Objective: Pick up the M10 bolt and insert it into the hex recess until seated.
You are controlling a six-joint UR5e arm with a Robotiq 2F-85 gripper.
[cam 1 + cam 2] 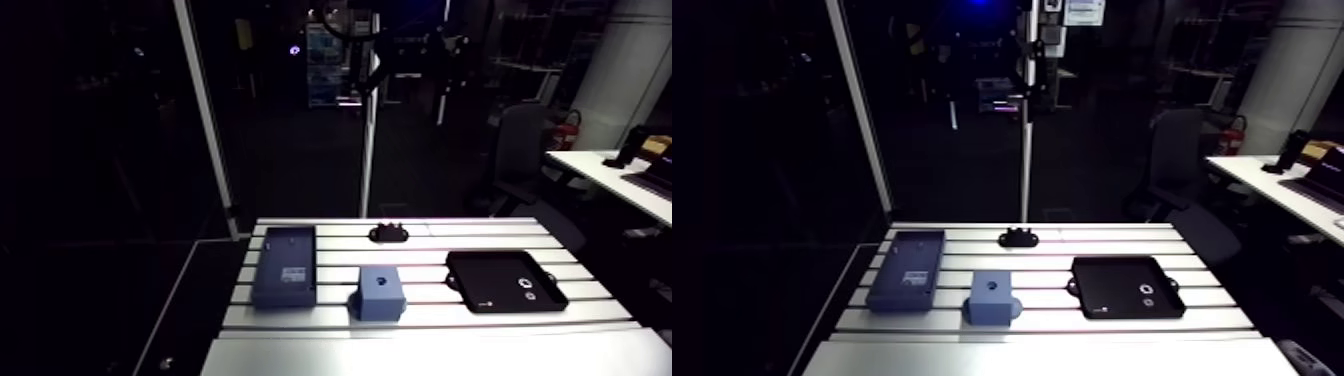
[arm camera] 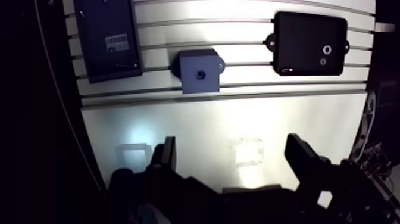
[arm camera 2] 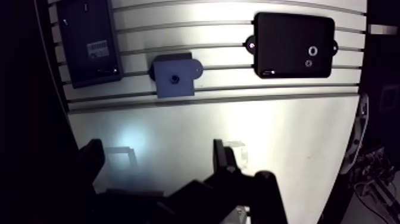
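We are looking at a broad bare strip of table [image 2: 196,119] lying under the gripper [image 2: 232,149], whose jaws are standing wide apart above it. Ahead, three things are blocking the way in a row: a flat blue case [image 2: 101,24], a blue block [image 2: 199,70] and a black tray [image 2: 297,36], with open gaps between them. A small black bracket [image 1: 390,233] is sitting alone behind the row.

Long blue case [image 1: 285,266] at table [image 1: 420,345] edge; small black bracket [image 1: 390,233] far side

Arm view overlooks the table [image 1: 450,350] from afar; wrist view, nearer, looks down on it past the claw [image 2: 232,146].
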